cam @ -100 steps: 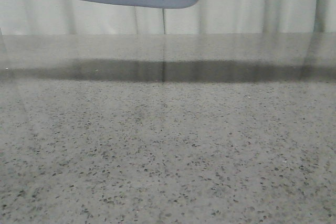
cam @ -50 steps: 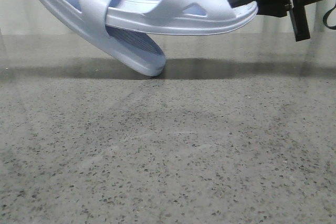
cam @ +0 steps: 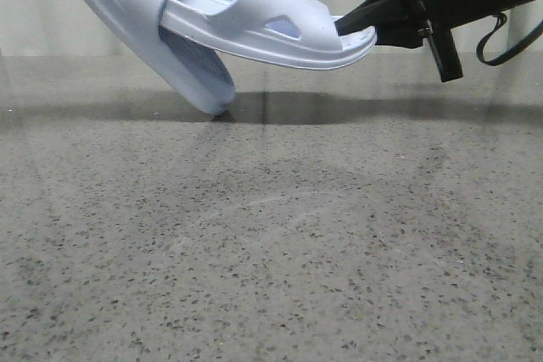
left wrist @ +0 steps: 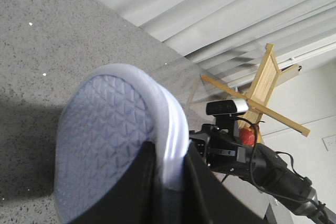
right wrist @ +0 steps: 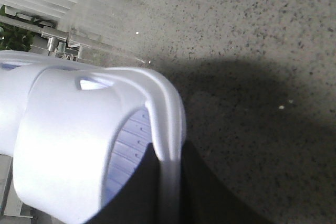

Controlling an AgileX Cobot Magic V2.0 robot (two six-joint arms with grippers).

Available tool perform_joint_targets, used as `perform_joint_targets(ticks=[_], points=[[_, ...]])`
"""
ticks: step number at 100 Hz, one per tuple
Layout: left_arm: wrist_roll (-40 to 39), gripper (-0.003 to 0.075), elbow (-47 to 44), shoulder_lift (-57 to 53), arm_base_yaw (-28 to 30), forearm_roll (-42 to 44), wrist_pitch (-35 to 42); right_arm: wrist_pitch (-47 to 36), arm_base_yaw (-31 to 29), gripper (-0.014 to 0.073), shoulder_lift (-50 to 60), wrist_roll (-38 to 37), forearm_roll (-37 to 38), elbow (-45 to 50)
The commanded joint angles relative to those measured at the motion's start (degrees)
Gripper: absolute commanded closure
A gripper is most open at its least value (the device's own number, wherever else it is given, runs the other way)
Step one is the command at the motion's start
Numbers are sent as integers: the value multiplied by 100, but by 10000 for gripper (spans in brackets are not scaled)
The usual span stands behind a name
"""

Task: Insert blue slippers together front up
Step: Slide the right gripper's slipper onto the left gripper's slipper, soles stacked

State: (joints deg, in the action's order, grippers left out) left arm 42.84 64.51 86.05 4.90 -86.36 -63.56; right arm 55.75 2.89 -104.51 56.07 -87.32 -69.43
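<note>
Slanting down from the frame's upper left, one blue slipper (cam: pixel 144 23), pinched at its rim by the left gripper (left wrist: pixel 168 182), nearly touches the table (cam: pixel 271 243), while the second slipper (cam: pixel 271 27), threaded under its strap, runs rightward to the right gripper (cam: pixel 361 25) clamping its end.

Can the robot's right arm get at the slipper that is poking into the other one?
Yes, it looks so. The right tool already pinches the end of that slipper, whose other end sits under the strap of the tilted slipper; nothing stands between.
</note>
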Motion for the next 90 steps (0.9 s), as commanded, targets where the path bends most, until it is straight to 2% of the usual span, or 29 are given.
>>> perform_joint_targets(ticks=[1,19,52,59,79,90], points=[[-78,704,156,-201,-239,-387,-912,1487,385,700,249,43,-572,-370],[-97,704,156,-201,-239,-305,-912,1527,582,700,177,21,-609,-574],[-97,704,156,-201,-203,-307,-912,1789,567,694,177,21,-595,-574],[-97,705,156,-201,-145,-333,-912,1841,484,650,177,21,-443,-574],[-97,705,156,-201,199,-241,-912,1933,147,427,210,-80,-210,-574],[-97,705,156,-201,488,13,-902,1933,12,337,210,-91,-177,-574]])
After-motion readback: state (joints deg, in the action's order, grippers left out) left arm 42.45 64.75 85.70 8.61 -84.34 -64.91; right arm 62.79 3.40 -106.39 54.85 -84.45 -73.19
